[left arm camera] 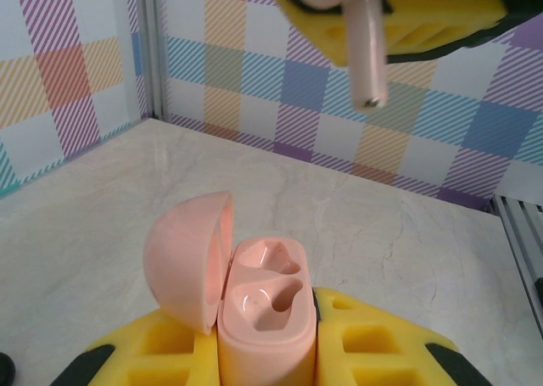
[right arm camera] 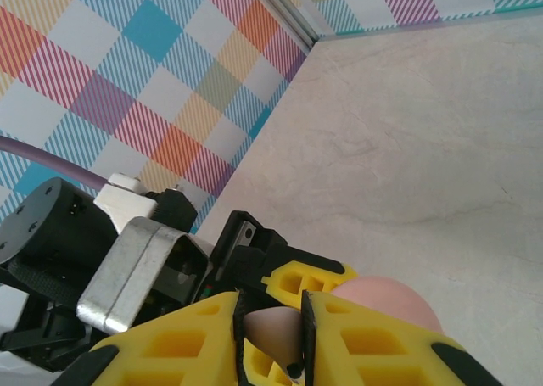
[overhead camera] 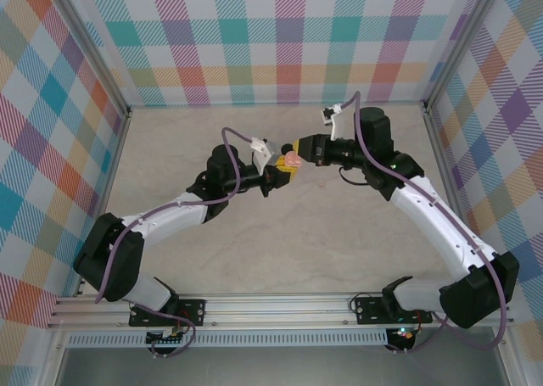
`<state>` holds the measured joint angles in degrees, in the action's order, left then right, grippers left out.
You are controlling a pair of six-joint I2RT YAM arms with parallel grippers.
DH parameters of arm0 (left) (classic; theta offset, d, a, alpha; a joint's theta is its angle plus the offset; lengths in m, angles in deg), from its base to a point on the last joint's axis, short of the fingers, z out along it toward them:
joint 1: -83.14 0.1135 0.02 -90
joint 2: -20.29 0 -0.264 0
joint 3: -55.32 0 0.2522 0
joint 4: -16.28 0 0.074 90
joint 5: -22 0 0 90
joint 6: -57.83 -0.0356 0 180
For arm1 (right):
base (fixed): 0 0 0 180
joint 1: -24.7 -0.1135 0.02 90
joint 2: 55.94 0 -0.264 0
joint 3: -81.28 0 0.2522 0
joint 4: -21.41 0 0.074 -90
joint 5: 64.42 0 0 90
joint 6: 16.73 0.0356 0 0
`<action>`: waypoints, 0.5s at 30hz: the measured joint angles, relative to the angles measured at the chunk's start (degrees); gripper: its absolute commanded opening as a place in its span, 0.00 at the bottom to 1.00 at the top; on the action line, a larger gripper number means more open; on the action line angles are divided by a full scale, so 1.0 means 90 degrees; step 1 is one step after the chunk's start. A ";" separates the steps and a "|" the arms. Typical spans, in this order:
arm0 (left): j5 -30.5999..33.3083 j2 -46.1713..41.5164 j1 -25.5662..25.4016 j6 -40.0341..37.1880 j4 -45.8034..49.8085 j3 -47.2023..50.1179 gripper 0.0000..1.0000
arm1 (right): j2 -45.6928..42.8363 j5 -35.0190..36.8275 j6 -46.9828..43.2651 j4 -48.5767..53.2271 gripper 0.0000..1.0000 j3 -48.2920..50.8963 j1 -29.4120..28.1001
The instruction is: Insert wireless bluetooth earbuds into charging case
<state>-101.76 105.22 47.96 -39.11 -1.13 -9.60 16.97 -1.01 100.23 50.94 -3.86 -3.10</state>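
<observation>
A pale pink charging case (left arm camera: 265,305) stands upright with my left gripper (left arm camera: 265,352) shut on it between yellow fingers (left arm camera: 382,344). Its lid (left arm camera: 185,259) is swung open to the left, and both sockets show bare. Above it hangs a pale pink earbud (left arm camera: 366,55), stem pointing down, pinched in my right gripper (left arm camera: 399,17). In the right wrist view that earbud (right arm camera: 273,331) sits between the right gripper's (right arm camera: 270,318) pads, with the case lid (right arm camera: 390,299) just beyond. From above, the left gripper (overhead camera: 278,176) and right gripper (overhead camera: 299,148) meet mid-table around the pink case (overhead camera: 291,159).
The marble tabletop (overhead camera: 280,250) spreads out on all sides below the raised grippers. Plaid walls (overhead camera: 254,38) close it in at the back and both sides, with an aluminium rail (overhead camera: 271,305) along the near edge.
</observation>
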 measured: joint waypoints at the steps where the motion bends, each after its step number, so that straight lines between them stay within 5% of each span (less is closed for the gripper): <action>1: -0.0019 -0.0019 0.0000 -0.0007 -0.0002 -0.0027 0.12 | -0.0002 0.0000 -0.0049 -0.0017 0.27 0.0024 -0.0010; 15: -0.0192 -0.0260 0.0000 -0.0046 0.0107 -0.0146 0.11 | -0.0100 -0.0002 -0.0267 -0.0221 0.27 0.0272 -0.0049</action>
<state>-103.48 102.88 47.96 -39.53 -0.17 -10.91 16.07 -1.03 97.83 48.96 -1.41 -3.53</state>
